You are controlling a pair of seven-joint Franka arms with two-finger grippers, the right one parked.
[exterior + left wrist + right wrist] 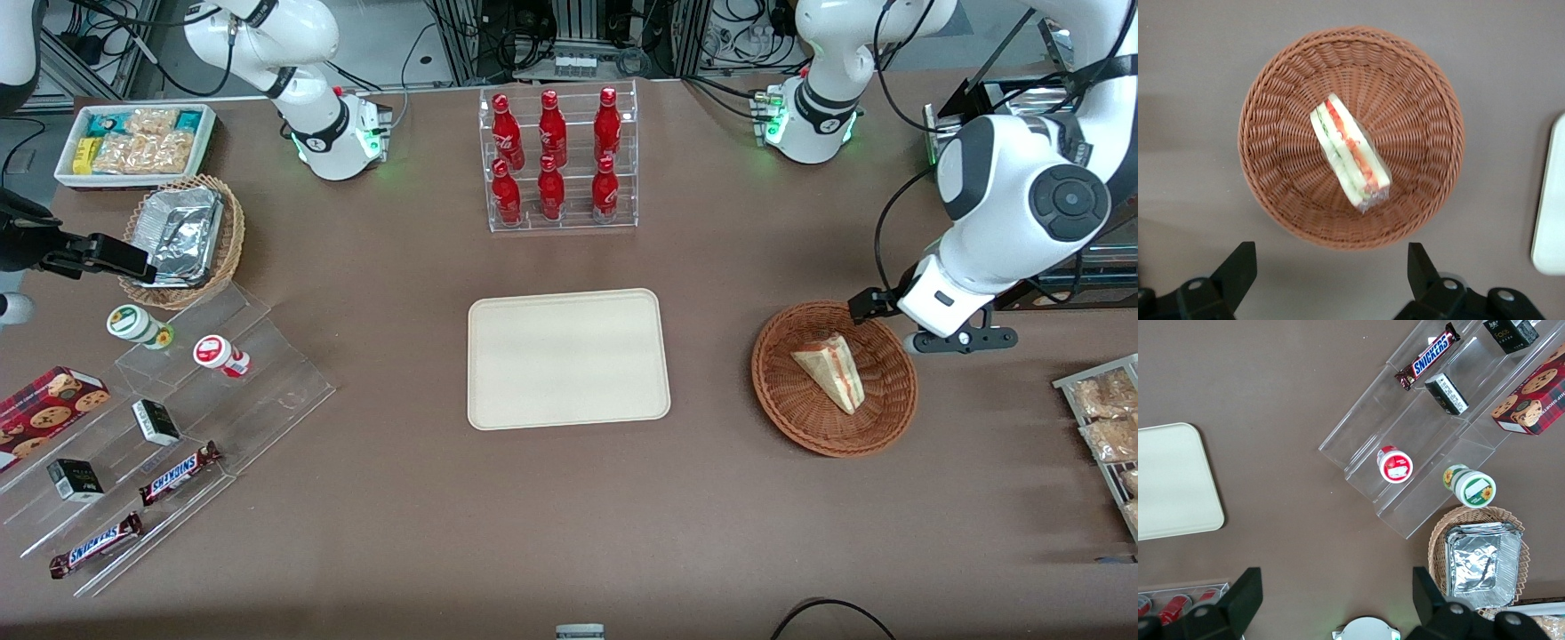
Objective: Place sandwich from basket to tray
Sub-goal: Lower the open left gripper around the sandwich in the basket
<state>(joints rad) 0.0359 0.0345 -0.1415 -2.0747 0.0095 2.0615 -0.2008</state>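
Note:
The sandwich (831,369) (1350,157), a clear-wrapped white wedge with red, orange and green filling, lies in the middle of the round reddish-brown wicker basket (782,409) (1271,133). My left gripper (923,325) (1330,261) hangs above the table just outside the basket's rim, a little farther from the front camera than the sandwich. It is open wide and holds nothing, with only bare table between its black fingers (1241,263). The cream tray (567,358) (1550,207) lies flat beside the basket, toward the parked arm's end, with nothing on it.
A clear rack of red bottles (560,160) stands farther back than the tray. A wire rack of snack packets (1107,418) sits at the working arm's table end. Acrylic steps with snacks (178,400), a tan basket of foil containers (182,236) and a white bin (133,142) are at the parked arm's end.

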